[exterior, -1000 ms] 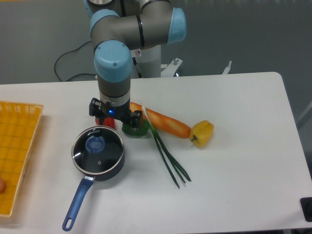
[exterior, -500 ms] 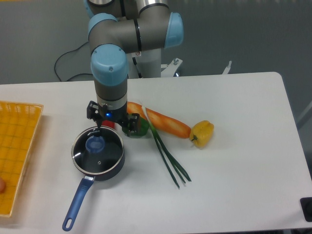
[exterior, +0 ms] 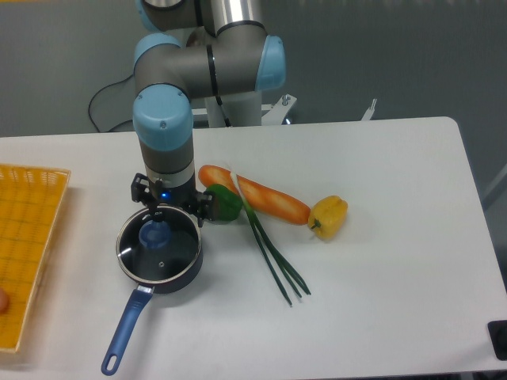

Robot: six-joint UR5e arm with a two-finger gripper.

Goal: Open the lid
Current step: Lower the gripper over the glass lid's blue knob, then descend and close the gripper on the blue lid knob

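Observation:
The lid (exterior: 169,258), clear glass with a metal rim and a blue knob (exterior: 153,236), sits flat on the dark blue saucepan (exterior: 192,262), whose long handle (exterior: 125,328) points toward the table's front. My gripper (exterior: 161,215) hangs straight down over the back part of the lid, just behind and above the knob. Its fingers show on either side of the wrist body, spread wide open. Nothing is visibly held.
Right of the pan lie a green pepper (exterior: 225,203), a carrot (exterior: 265,199), a yellow pepper (exterior: 329,217) and green onion stalks (exterior: 273,255). A yellow basket (exterior: 28,237) stands at the left edge. A dark object (exterior: 499,339) sits at the front right corner.
The arm has moved left and slightly forward, from beside the green pepper to above the lid's back edge. The lid and pan have not moved.

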